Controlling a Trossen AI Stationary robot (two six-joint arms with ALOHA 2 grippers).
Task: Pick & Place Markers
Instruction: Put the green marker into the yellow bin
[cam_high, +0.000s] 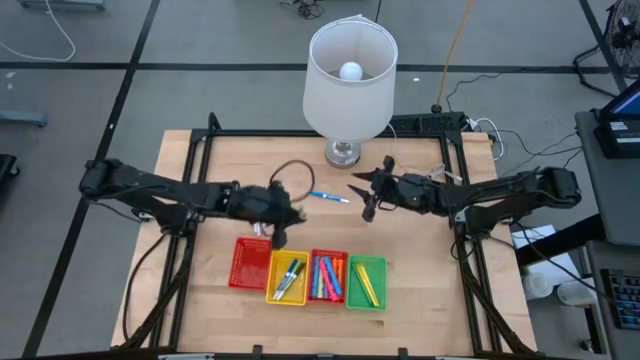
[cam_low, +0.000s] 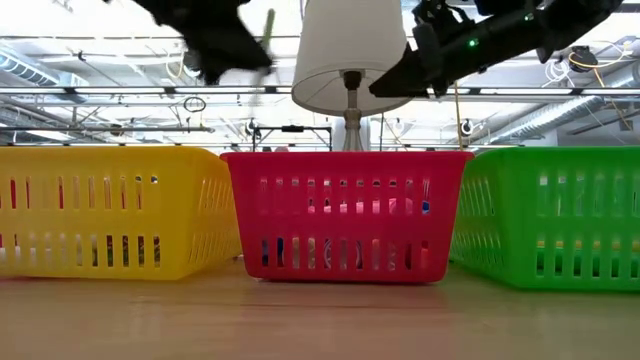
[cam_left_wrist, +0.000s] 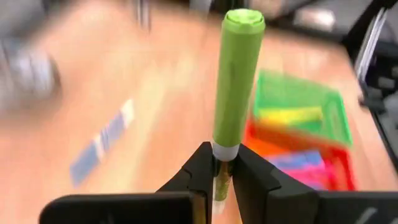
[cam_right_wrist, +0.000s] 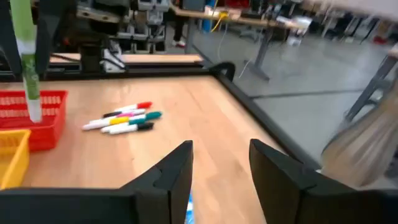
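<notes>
**High view first: green marker up in the left gripper**

High view, looking straight down: the left gripper (cam_high: 277, 212) hung over the wood table (cam_high: 200, 290), just above the red tray (cam_high: 251, 263) and the yellow tray (cam_high: 288, 277). The right gripper (cam_high: 368, 190) sat near the lamp (cam_high: 348, 80), fingers parted, nothing between them. A blue marker (cam_high: 328, 196) lay loose on the table between the two grippers. Four trays stood in a row: red, yellow, a second red tray (cam_high: 327, 277) full of coloured markers, and the green tray (cam_high: 366, 283) with yellow sticks inside. A dark cable looped above the left gripper.

Low view, level across the table: the tray walls filled the picture and blocked the tabletop behind them. The yellow tray sat on the left, a red one in the middle, the green one on the right. Both arms hung dark overhead, with the lamp shade between them.

Left wrist view: the jaws were pinching the green marker (cam_left_wrist: 235, 93) near its middle, and it stood straight up from the fingers. Beyond it lay the blue marker, blurred, and the green and red trays.

Right wrist view: the jaws were partly open and empty. Out ahead a cluster of markers (cam_right_wrist: 123, 119) lay on the table beside the red tray, and the green marker hung upright over that tray's edge.
</notes>
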